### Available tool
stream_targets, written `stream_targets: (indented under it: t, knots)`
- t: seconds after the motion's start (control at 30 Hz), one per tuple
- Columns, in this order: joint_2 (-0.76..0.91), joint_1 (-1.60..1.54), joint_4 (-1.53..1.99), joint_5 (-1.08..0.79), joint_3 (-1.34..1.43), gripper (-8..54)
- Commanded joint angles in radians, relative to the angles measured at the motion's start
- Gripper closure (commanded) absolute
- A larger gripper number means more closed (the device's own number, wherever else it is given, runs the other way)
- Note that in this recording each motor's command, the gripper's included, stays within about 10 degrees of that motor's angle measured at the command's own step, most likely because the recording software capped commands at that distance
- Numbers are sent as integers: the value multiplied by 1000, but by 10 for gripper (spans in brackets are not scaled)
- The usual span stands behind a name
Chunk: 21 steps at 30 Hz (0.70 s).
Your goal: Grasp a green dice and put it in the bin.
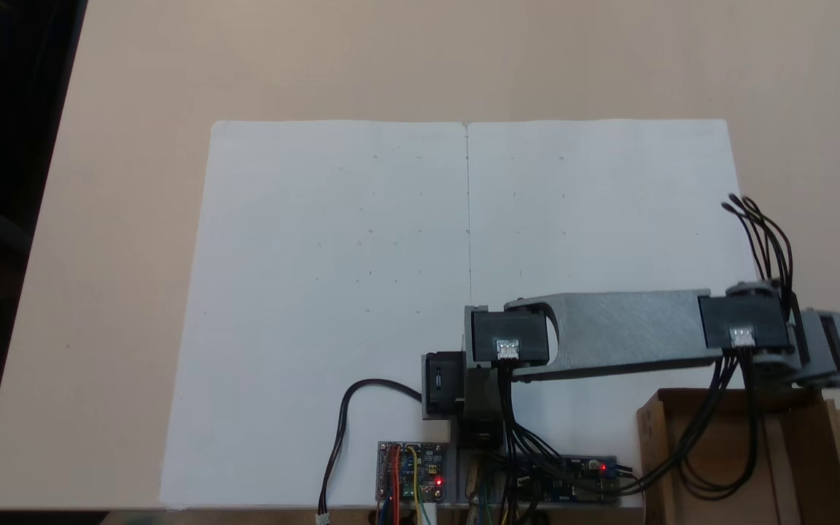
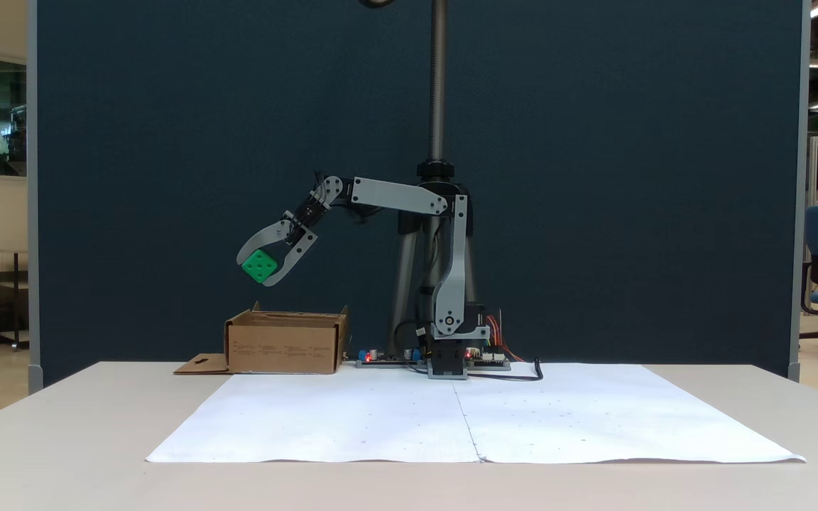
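We see the arm reaching out sideways from its base, with the gripper (image 2: 261, 273) angled downward in the side-on fixed view. The two grey fingers (image 2: 294, 260) are closed part-way around the green dice (image 2: 260, 266), one on each side of it, so the dice is held in the air, its face with round pips turned toward that camera. The dice hangs higher than the bin (image 2: 285, 345) but in front of it, not yet over it, clearly apart from its rim. The bin is an open brown cardboard box standing on the desk (image 2: 61, 426) just beside the arm's base, with its flap (image 2: 200, 365) lying flat on the desk. In the fixed view from above, the forearm (image 1: 631, 332) stretches to the right and its end is just beyond the bin's upper edge. A white paper sheet (image 1: 332, 292) covers the middle of the desk.
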Motion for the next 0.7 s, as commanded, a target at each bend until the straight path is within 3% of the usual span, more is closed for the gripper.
stream_targets:
  t: [0.0, 0.13, 0.43, 0.6, 0.63, 0.67]
  knots:
    - [-23, 87, 15, 40, -67, 334]
    - [-69, 166, 11, 28, -67, 333]
    - [-186, 219, 95, -244, 6, 334]
    - [-206, 204, 92, -296, 57, 334]
    - [-216, 198, 92, -302, 57, 308]
    - [-224, 192, 92, -305, 57, 221]
